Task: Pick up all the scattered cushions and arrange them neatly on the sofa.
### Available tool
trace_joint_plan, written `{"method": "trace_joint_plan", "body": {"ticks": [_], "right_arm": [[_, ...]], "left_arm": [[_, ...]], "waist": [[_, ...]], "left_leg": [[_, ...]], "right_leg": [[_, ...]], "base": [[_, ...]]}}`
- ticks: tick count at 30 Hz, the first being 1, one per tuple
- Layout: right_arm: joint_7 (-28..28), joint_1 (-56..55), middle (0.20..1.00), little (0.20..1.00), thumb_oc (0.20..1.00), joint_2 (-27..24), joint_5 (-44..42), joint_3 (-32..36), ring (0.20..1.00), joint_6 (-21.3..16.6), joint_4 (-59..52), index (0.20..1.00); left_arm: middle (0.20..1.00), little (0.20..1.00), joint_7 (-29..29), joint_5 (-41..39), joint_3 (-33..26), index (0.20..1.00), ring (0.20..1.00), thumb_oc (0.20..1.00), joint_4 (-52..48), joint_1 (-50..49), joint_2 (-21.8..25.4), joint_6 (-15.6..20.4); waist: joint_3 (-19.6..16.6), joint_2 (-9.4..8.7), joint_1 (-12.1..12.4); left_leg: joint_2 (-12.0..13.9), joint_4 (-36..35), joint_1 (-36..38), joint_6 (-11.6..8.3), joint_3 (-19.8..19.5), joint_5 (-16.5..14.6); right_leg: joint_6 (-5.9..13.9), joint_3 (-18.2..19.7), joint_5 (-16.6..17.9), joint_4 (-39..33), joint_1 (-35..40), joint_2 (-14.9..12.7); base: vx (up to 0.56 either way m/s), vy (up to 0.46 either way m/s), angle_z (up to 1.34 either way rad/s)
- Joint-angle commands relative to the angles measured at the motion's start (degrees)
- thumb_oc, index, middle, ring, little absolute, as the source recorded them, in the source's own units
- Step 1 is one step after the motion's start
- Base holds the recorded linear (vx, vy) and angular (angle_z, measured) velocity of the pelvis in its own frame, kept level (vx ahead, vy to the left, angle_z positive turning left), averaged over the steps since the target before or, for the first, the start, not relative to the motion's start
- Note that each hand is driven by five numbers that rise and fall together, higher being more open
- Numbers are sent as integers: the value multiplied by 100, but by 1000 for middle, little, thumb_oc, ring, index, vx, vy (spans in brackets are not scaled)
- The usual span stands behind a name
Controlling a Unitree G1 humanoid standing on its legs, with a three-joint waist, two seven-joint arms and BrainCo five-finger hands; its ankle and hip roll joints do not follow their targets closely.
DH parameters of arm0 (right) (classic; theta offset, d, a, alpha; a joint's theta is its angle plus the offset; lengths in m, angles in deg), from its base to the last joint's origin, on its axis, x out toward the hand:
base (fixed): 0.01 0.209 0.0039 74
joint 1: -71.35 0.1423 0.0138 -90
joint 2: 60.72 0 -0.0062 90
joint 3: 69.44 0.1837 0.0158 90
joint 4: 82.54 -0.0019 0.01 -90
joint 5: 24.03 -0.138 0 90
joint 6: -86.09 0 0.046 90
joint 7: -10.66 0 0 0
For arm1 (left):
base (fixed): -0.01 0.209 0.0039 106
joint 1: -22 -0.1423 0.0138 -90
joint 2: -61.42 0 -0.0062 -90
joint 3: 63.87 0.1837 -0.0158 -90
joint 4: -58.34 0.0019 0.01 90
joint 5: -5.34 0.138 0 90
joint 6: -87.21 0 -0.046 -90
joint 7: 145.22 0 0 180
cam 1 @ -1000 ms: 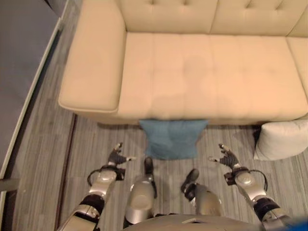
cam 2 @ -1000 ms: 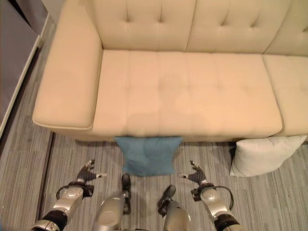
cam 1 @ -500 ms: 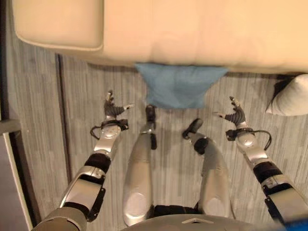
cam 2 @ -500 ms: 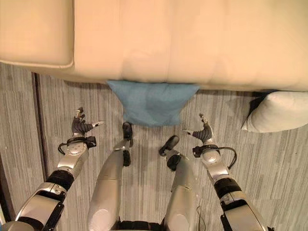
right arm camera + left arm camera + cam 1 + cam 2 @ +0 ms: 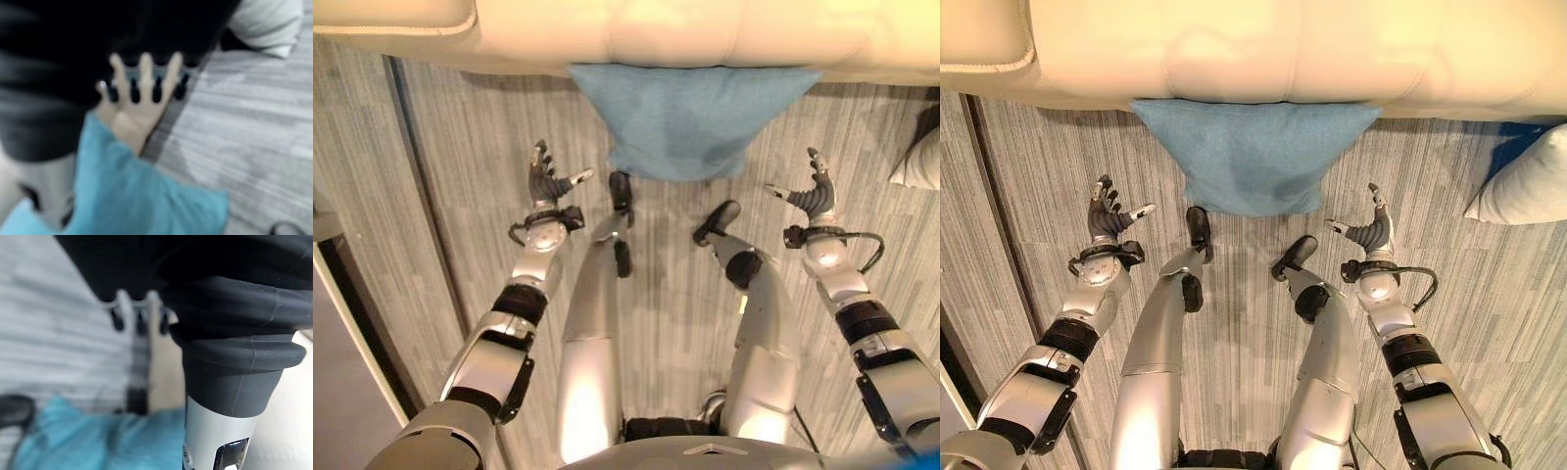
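A blue cushion lies on the grey plank floor, its far edge against the front of the cream sofa. My left hand hovers open just left of the cushion, with my right hand open just right of it. Both are empty and a little nearer to me than the cushion. A white cushion lies on the floor at the far right, by the sofa's base. The right wrist view has the blue cushion past straight fingers, with the white cushion beyond.
The sofa's front edge runs across the top of both eye views. A dark seam crosses the floor on the left, and a grey wall base stands at the lower left. Open floor lies between the two cushions.
The camera has tilted down, so the sofa seat has slid out of the top. Both arms have lowered, and the open hands still flank the blue cushion.
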Motion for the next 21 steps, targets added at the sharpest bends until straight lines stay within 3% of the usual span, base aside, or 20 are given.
{"method": "trace_joint_plan", "body": {"ticks": [1,21], "right_arm": [[148,-257,1000,1000,1000,-294,-172,13,1000,-247,-209,1000],[467,1148,1000,1000,1000,-879,-786,-492,1000,-313,-124,1000]], "left_arm": [[1000,1000,79,-229,85,1000,1000,1000,-305,-326,98,200],[1000,1000,-41,-269,689,1000,1000,1000,-181,1302,387,101]], "waist": [[-358,215,-43],[-162,42,-147]], "left_leg": [[269,-565,-4,-663,-259,480],[202,861,-1220,-543,-166,-39]], "right_leg": [[1106,684,195,568,-14,-881],[1067,1486,-100,1559,-1374,-1006]], "base": [[37,14,0],[48,31,-4]]}}
